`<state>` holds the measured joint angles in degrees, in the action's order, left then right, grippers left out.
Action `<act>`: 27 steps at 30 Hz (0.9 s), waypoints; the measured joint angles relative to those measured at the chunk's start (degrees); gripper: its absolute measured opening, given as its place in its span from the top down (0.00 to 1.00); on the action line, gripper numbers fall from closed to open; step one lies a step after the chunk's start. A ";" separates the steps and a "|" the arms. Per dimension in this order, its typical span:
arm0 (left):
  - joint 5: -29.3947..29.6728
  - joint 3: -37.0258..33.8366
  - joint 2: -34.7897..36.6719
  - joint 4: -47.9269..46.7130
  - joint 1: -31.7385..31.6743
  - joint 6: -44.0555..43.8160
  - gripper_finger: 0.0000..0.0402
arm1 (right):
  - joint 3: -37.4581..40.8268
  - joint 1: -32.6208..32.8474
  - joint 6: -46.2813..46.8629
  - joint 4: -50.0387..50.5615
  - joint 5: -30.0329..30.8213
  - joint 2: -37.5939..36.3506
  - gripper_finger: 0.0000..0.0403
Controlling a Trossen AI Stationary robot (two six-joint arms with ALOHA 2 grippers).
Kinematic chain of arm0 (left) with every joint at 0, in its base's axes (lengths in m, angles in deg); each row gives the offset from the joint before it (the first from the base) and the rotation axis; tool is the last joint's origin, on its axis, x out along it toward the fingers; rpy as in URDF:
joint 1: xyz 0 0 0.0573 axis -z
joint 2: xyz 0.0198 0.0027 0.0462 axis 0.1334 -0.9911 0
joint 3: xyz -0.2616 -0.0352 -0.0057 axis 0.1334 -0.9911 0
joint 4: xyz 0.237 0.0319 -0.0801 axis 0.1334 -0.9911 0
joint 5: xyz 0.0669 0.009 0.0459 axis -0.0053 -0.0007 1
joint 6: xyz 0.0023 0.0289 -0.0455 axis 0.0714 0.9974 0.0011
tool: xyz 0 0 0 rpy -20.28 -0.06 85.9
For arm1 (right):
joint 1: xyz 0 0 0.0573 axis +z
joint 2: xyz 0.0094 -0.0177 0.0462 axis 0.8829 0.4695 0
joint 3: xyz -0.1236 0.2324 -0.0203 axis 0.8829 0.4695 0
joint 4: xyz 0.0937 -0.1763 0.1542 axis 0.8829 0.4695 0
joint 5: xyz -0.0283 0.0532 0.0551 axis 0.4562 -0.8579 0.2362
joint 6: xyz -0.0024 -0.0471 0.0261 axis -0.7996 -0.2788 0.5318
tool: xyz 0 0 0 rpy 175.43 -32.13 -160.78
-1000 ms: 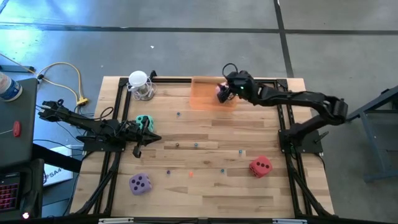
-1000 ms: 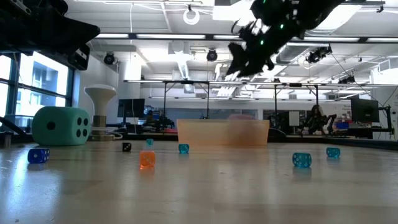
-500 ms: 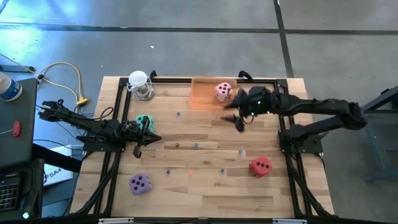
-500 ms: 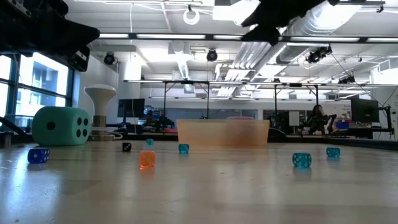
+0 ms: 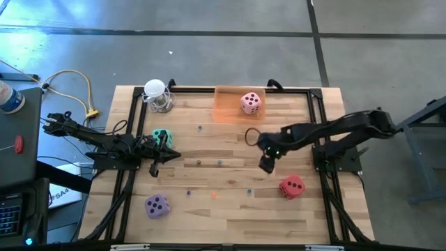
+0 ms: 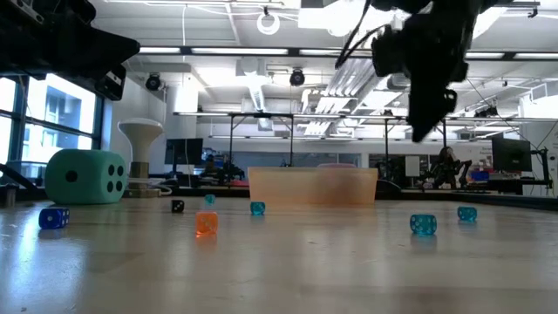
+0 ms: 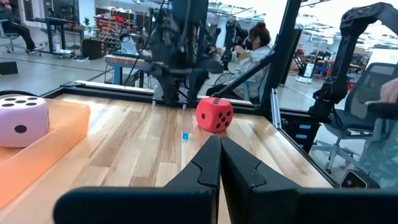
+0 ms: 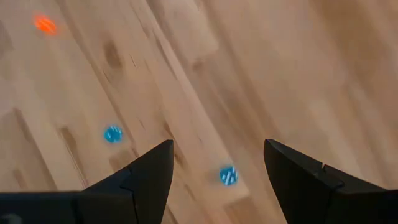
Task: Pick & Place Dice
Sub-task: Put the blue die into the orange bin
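Note:
The pink die (image 5: 251, 102) lies in the orange tray (image 5: 226, 108) at the table's far edge. The teal die (image 5: 162, 136) rests on the wood just beyond my left gripper (image 5: 171, 154), which is shut, level and empty. The purple die (image 5: 157, 205) sits near the front left and the red die (image 5: 292, 186) near the front right. My right gripper (image 5: 266, 164) hangs open above bare wood left of the red die, pointing steeply down. Nothing is between its fingers (image 8: 217, 155).
Tiny coloured dice (image 5: 219, 162) are scattered over the middle of the table. A white bulb-shaped object (image 5: 157, 95) stands at the far left. Black frame rails (image 5: 317, 118) run along both sides. Beyond the table a person (image 7: 258, 43) sits in the room.
My right gripper has drawn away from the orange tray toward the table's near edge and sunk a little, tipping from nearly level to pointing steeply down. The pink die stays behind in the tray.

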<state>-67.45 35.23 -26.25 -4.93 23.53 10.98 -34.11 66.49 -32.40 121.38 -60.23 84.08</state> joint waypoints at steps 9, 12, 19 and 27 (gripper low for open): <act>-0.02 -0.02 0.00 0.00 0.00 -1.81 1.00 | 0.00 3.88 3.72 4.84 0.44 11.36 0.42; -0.02 -0.02 0.00 0.00 0.00 -1.85 1.00 | 0.00 3.73 6.29 4.93 -1.35 13.84 0.46; -0.02 0.00 0.00 0.02 0.00 -2.67 1.00 | 0.00 3.77 5.28 4.67 -2.30 16.84 0.55; -0.02 0.00 0.00 0.02 0.00 -3.37 1.00 | 0.00 3.73 4.94 1.24 -0.51 17.48 0.59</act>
<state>-67.47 35.23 -26.25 -4.90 23.53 7.61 -34.11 70.23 -27.46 122.62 -60.74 101.56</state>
